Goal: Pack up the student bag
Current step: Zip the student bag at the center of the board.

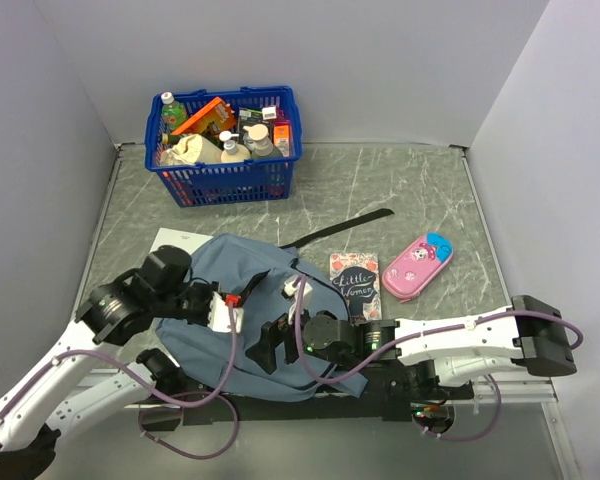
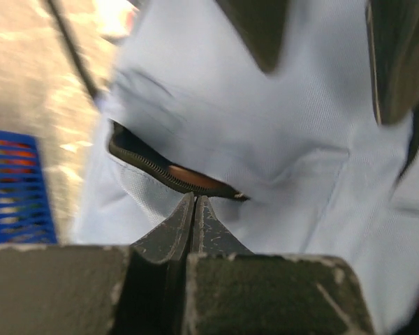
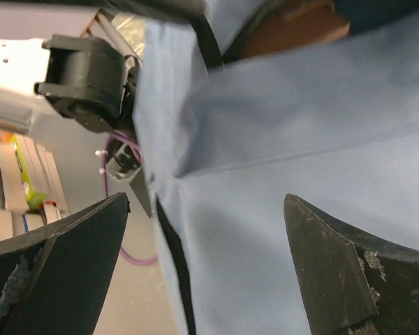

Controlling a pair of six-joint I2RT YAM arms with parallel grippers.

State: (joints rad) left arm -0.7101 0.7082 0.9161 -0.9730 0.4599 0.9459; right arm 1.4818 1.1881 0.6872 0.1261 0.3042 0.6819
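The student bag (image 1: 205, 275), soft grey-blue fabric, lies flat at the near left of the table. Its dark zipper (image 2: 169, 176) gapes a little, and something brown shows inside. My left gripper (image 2: 194, 199) is shut, its tips in the air above the fabric; I see nothing between them. In the top view the left gripper (image 1: 238, 305) moves above the bag's middle. My right gripper (image 3: 206, 230) stands wide open over the bag's fabric (image 3: 300, 139), gripping nothing. From above, the right gripper (image 1: 266, 338) is above the bag's near right part.
A "Little Women" book (image 1: 355, 283) and a pink pencil case (image 1: 418, 266) lie right of the bag. A blue basket (image 1: 280, 172) full of bottles and packets stands at the back. A black strap (image 1: 340, 228) stretches behind the bag. A white sheet (image 1: 175, 240) pokes out under it.
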